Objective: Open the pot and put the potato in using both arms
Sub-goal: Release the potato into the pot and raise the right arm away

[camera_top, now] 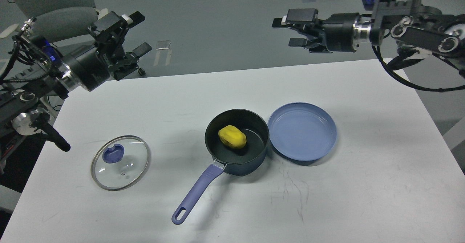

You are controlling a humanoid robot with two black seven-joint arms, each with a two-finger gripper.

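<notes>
The lumpy yellow toy potato (232, 136) (light, probably slick) lies inside the small navy saucepan (237, 141); best gripped across its middle. Left gripper (135, 34) at ten o'clock and right gripper (290, 30) at one o'clock both stand apart, empty.

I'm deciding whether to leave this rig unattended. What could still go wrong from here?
The potato already lies in the pot, and both claws, left and right, hang open and clear. Remaining risks seem small:
1. The pot's long handle sticks out toward the front; a retracting arm might swing it.
2. The glass lid lies near the left arm's path.
</notes>
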